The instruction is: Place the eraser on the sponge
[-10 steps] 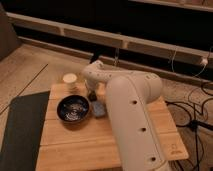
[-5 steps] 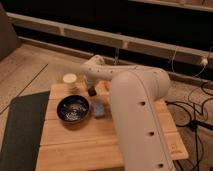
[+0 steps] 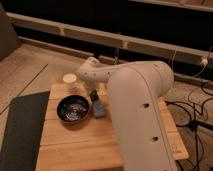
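The blue-grey sponge [image 3: 99, 109] lies on the wooden table [image 3: 75, 145], just right of the black bowl. Directly above it is a small dark shape [image 3: 93, 95] at the end of my white arm, where my gripper [image 3: 94, 97] hangs. I cannot tell whether this dark shape is the eraser or part of the gripper. It is close over the sponge's far end. My bulky forearm [image 3: 140, 115] hides the table's right half.
A black bowl [image 3: 73, 109] with something pale inside sits left of the sponge. A cream cup [image 3: 70, 82] stands at the table's far left corner. A dark mat [image 3: 20, 132] lies on the floor to the left, and cables [image 3: 192, 115] lie to the right.
The big arm link has shifted slightly to the right. The gripper end stays over the sponge, with the sponge and bowl unmoved.
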Robot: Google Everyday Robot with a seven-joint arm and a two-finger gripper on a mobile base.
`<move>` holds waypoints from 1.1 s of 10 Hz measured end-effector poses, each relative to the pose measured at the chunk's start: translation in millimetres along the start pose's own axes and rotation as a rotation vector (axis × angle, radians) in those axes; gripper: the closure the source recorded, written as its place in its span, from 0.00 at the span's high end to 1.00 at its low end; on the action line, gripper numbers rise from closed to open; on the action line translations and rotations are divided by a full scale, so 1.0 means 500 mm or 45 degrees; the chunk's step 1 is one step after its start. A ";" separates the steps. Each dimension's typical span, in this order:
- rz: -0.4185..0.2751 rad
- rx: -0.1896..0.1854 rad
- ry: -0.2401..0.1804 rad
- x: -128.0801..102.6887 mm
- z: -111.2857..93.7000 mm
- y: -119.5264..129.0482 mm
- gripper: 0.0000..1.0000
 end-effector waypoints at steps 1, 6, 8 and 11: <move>0.033 -0.006 0.005 0.025 -0.006 0.009 0.00; 0.119 -0.012 -0.002 0.091 -0.009 0.012 0.00; 0.144 -0.014 0.011 0.122 0.004 0.007 0.00; 0.154 -0.013 0.034 0.145 0.021 0.006 0.02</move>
